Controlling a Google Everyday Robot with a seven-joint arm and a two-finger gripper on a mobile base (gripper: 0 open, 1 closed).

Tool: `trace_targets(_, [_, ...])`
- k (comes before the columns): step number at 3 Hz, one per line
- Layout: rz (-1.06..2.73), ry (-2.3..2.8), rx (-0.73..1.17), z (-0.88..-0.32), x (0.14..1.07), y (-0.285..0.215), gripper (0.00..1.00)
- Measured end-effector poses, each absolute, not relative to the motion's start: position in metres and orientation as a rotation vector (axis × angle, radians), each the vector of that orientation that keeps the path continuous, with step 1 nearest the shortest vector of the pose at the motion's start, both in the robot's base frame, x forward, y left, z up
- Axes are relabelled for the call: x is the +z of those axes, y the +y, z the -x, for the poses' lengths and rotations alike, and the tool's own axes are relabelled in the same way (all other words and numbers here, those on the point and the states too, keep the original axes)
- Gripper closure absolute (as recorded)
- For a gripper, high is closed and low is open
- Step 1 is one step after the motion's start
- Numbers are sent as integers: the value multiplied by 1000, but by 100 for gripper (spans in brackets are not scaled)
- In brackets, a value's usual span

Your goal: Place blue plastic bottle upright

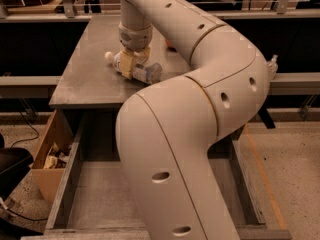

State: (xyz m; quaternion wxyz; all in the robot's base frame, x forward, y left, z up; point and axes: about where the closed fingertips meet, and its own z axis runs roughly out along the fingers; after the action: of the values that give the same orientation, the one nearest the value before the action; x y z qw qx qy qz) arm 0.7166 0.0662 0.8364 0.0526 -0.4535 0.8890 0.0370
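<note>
The blue plastic bottle (145, 71) lies on its side on the grey table (85, 79), with its white cap (108, 57) pointing left and its base pointing right. My gripper (131, 64) comes down from above, and its pale fingers (125, 64) clasp the bottle's middle. The bottle rests on the tabletop. My large beige arm (200, 84) fills the middle of the view and hides the table's right part.
A bit of an orange thing (170, 46) shows behind the arm. A small clear pump bottle (272, 66) peeks out at the arm's right edge. A cardboard box (47, 156) with clutter stands on the floor at lower left. A low grey tray frame (70, 184) lies in front of the table.
</note>
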Motion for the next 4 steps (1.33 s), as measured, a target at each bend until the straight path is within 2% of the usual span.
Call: trace_targets(4, [1378, 2702, 112, -717, 837, 66, 100])
